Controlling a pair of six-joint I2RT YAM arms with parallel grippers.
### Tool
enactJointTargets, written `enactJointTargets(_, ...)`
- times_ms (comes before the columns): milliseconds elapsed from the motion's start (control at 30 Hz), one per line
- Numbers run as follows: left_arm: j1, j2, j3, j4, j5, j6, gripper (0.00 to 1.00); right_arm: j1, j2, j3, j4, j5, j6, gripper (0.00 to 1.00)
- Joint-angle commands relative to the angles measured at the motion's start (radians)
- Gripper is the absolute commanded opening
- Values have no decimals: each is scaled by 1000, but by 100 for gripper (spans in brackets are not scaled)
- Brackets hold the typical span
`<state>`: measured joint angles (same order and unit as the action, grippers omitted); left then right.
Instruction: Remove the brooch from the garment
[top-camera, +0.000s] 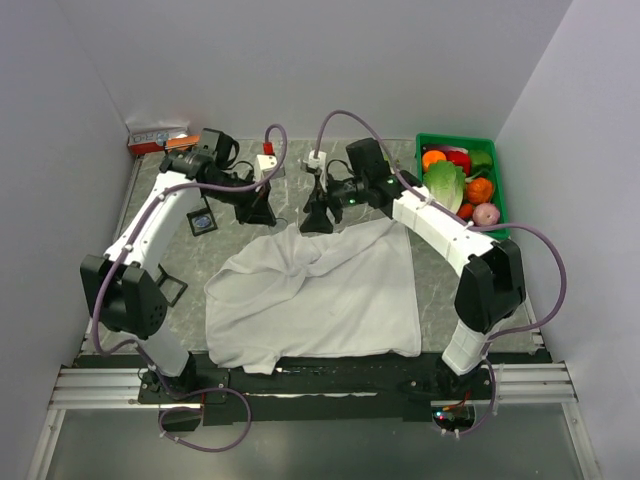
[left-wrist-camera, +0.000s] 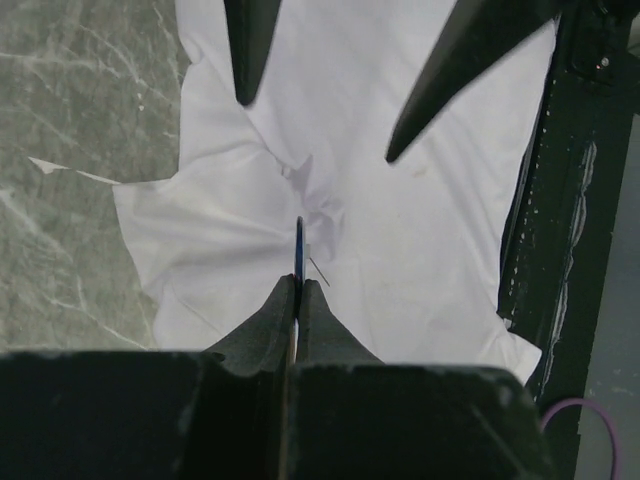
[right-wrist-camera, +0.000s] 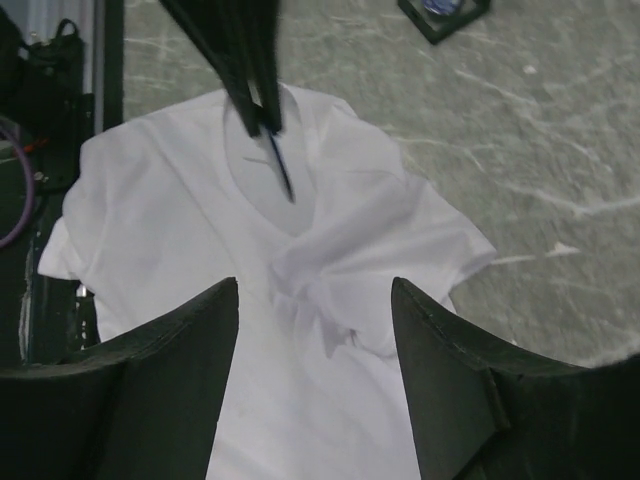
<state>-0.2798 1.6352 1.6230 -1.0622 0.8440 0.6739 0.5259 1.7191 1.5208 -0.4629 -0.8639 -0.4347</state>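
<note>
At the far left of the worktop (top-camera: 225, 248), an orange box (top-camera: 155, 140) sits in the back corner. A black square frame (top-camera: 203, 222) lies beside the left arm. The left hand (left-wrist-camera: 298, 285) is pinched tight on the brooch (left-wrist-camera: 298, 245), a thin dark-blue disc seen edge-on. It sticks out past the fingertips above the shirt (top-camera: 320, 295); whether it touches the cloth I cannot tell. The white shirt lies rumpled in the middle of the worktop, bunched to a pucker near its centre. The right hand (right-wrist-camera: 314, 285) hangs just beside the left one, fingers spread wide, gripping nothing. A green crate (top-camera: 455, 140) of vegetables stands at the far right.
</note>
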Motion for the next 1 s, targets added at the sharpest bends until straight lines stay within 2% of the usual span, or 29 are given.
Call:
enactJointTargets(0, 2, 46, 84, -156, 79, 133, 1, 40, 22, 70, 23, -98, -15, 67)
enactJointTargets(167, 2, 19, 61, -150, 82, 130, 1, 51, 40, 107, -11, -141, -74, 58)
enactJointTargets(233, 2, 6, 37, -124, 93, 99, 1, 59, 54, 130, -28, -150, -101, 50)
enactJointTargets(433, 14, 3, 31, -116, 162, 62, 1, 77, 66, 144, -23, -158, -90, 41)
enactJointTargets(600, 40, 8, 20, -116, 227, 41, 1, 80, 56, 139, -49, -164, -110, 41)
enactJointTargets(967, 39, -2, -18, -88, 270, 18, 1, 85, 59, 162, -83, -173, -88, 45)
